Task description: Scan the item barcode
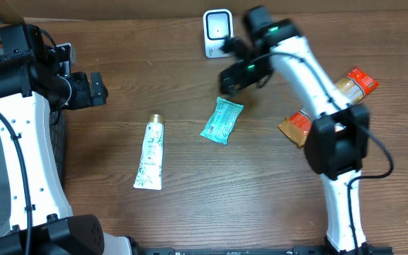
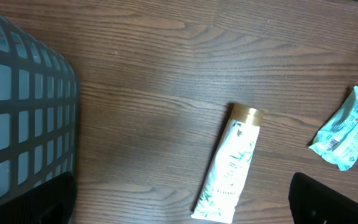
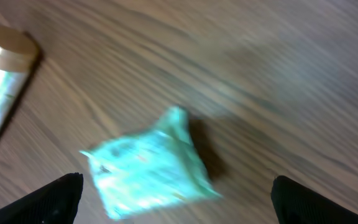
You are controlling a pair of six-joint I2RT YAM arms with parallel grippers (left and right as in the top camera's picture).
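right tool (image 3: 173, 199) spread, empty, above teal packet (image 1: 222, 120) | left tool (image 2: 179, 205) spread, empty | white tube (image 1: 151, 154) flat on desk (image 1: 190, 212) | scanner (image 1: 217, 32) at far edge

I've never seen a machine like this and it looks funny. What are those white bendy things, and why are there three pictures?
Those are two robot arms at a wooden table. One picture looks down from above. The other two come from small cameras on each arm's wrist, so they show the table up close. On the table lie a white tube with a gold cap and a teal packet. Some orange packages sit by the right arm, and a small white scanner stands at the back. A dark basket sits beside the left arm. The left hand is open and holds nothing. The right hand is open too, just above the teal packet.
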